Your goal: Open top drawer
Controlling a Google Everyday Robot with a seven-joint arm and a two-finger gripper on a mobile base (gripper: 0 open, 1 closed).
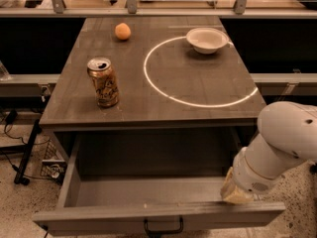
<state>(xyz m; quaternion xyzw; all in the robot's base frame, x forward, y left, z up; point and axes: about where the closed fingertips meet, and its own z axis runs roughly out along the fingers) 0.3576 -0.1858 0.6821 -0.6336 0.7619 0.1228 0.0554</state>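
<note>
The top drawer (148, 214) stands pulled far out below the grey table top, its deep grey box empty. Its small dark bail handle (163, 228) hangs at the centre of the front, at the bottom edge of the view. My white arm reaches in from the right. My gripper (237, 191) sits at the right end of the drawer front's top edge, at the inner side of the front panel. Its tan end touches or nearly touches the edge. The lower drawers are out of view.
On the table top stand a brown soda can (104, 82) at the left, an orange (123, 31) at the back and a white bowl (207, 39) at the back right, beside a white ring (198, 73) marked on the surface. Cables and a stand foot (22, 152) lie on the floor left.
</note>
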